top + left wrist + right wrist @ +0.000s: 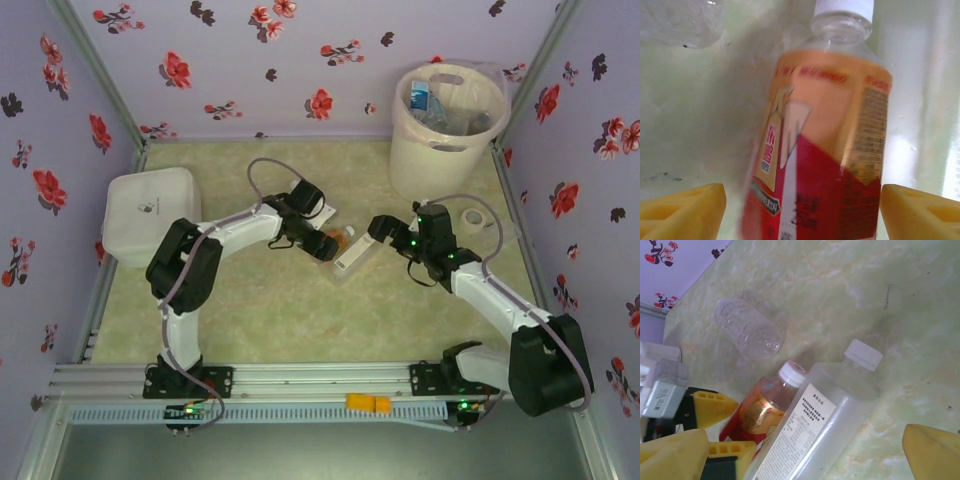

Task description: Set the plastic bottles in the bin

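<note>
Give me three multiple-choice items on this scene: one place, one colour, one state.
1. The bin stands at: A) the table's far right corner; B) its near left corner; C) its centre.
2. The orange-red bottle has a cap that is: A) blue; B) white; C) green.
3. The right gripper is: A) shut on a bottle; B) shut on nothing; C) open.
Answers: 1 A, the top view shows it by the back right walls. 2 B, it is white in the left wrist view. 3 C, its fingers stand wide apart.
</note>
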You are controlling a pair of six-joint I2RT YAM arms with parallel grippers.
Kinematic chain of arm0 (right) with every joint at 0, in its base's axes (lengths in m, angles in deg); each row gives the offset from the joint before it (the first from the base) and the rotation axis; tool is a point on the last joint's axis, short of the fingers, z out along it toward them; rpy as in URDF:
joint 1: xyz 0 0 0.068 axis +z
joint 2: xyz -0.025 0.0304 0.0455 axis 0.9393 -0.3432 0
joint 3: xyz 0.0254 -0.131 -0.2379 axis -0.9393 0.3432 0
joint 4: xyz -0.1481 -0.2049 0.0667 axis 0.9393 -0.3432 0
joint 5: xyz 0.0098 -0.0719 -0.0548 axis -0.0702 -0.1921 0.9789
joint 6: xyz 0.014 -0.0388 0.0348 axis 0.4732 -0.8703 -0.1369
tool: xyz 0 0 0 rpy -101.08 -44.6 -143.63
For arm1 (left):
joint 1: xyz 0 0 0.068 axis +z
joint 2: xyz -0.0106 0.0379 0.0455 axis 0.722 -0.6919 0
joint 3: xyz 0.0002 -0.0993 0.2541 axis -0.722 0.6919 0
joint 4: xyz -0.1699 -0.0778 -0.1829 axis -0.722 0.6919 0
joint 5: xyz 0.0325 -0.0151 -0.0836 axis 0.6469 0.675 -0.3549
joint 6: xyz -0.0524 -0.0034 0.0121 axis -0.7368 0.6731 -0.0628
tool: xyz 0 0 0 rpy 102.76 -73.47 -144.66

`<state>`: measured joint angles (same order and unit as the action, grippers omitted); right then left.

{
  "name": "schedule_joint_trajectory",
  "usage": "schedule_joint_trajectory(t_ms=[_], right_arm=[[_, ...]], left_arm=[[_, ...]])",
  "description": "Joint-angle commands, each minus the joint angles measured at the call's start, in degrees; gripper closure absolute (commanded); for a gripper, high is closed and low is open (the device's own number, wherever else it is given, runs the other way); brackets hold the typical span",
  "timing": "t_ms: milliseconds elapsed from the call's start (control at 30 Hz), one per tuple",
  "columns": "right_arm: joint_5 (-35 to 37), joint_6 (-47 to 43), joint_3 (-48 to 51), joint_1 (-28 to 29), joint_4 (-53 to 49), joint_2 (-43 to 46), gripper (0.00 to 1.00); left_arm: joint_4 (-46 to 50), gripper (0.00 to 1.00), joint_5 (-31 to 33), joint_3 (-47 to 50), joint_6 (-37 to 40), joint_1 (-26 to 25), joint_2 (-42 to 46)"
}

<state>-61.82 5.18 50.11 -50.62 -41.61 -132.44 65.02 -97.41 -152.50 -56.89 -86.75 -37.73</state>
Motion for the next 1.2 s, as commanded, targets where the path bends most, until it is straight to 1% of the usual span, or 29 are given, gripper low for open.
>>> schedule_joint_trajectory(t_ms=[0, 200, 267, 367, 500, 567, 600, 733, 767, 900, 1100, 1167], right_arm=[[-1.1, 0.97, -1.35, 0.49, 2.08, -0.4, 0.0], [-1.02, 0.54, -1.34, 0.61, 1.37, -0.74, 0.0], [-1.11, 0.38, -1.6, 0.6, 1.17, -0.7, 0.0], [-0.8, 0.27, -1.96, 0.56, 0.78, -0.61, 0.0], [-0.57, -0.08, -2.37, 0.59, 0.01, -0.19, 0.0], [-0.81, 0.1, -2.37, 0.64, -0.06, 0.14, 0.0], [-0.97, 0.25, -2.37, 0.71, 0.07, 0.26, 0.0], [-2.27, 1.53, -2.3, 1.2, 2.0, 0.69, 0.0], [-2.88, 1.91, -2.51, 1.41, 2.64, 0.86, 0.0], [-5.4, 2.95, -3.81, 2.85, 5.23, 1.47, 0.0], [-9.92, 4.11, -6.93, 6.95, 11.6, 0.49, 0.0], [-10.11, 4.36, -8.09, 8.91, 13.9, 0.28, 0.01]], left_arm=[[3.22, 0.19, 1.6, -1.76, 3.32, -0.7, -1.71], [3.11, 0.21, 2.1, -3.28, 3.79, -0.71, -3.04], [3.09, 0.22, 2.13, -3.72, 3.94, -0.74, -3.43], [3.22, 0.27, 2.13, -4.1, 4.03, -0.72, -4.01], [2.95, 0.4, 2.13, -3.67, 4.12, -0.71, -3.88], [2.87, 0.48, 2.3, -3.25, 3.84, -0.73, -3.24], [2.67, 0.5, 2.51, -2.93, 3.7, -0.71, -2.75], [0.43, 0.51, 3.13, 0.23, 2.43, -0.69, 1.93], [-0.32, 0.51, 3.45, 1.36, 2.41, -0.76, 3.77], [-4.92, 0.51, 4.41, 6.62, -1.79, -0.61, 12.33], [-16.78, 0.5, 3.34, 16.65, -7.03, -0.7, 25.7], [-21.68, 0.5, 2.7, 20.34, -8.56, -0.69, 29.5]])
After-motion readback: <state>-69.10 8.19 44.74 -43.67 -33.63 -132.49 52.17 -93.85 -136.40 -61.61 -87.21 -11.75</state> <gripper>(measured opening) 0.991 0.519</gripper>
